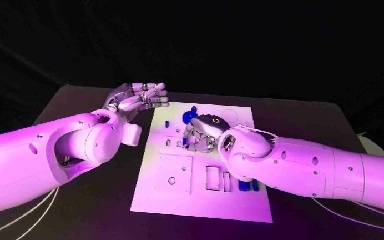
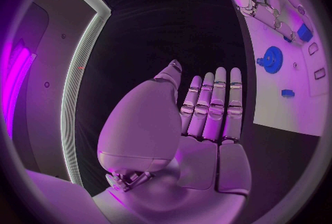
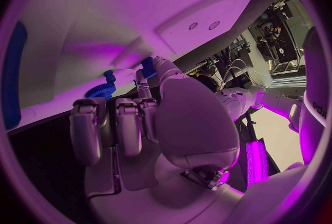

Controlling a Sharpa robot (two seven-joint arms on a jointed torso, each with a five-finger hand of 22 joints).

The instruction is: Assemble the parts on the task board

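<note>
- Two hands are over the table: the left hand [image 1: 137, 99] hovers off the task board [image 1: 240, 204] beside its far left edge, and the right hand [image 1: 204, 133] is down on the board's upper middle.
- The left hand's fingers [image 2: 214, 103] are straight, side by side, with nothing in them, as the left wrist view shows plainly.
- The right hand's fingers [image 3: 114, 127] are curled down over the plate. A small blue part [image 3: 148, 63] sits at their tips, but I cannot tell whether it is pinched or merely touched.
- A blue gear [image 1: 188, 116] stands on the board just beyond the right hand; the left wrist view shows it [image 2: 273, 60] as a toothed wheel, with a small blue piece [image 2: 288, 93] lying apart from it.
- More blue parts [image 1: 249, 185] lie near the board's near right edge, partly behind the right forearm.
- Judging by this, the step in hand is seating or picking a small piece next to the gear, with most of the assembly not yet done.
- The next move calls for fine fingertip alignment of the piece with its recess, without knocking the gear; the left hand could brace the board.
</note>
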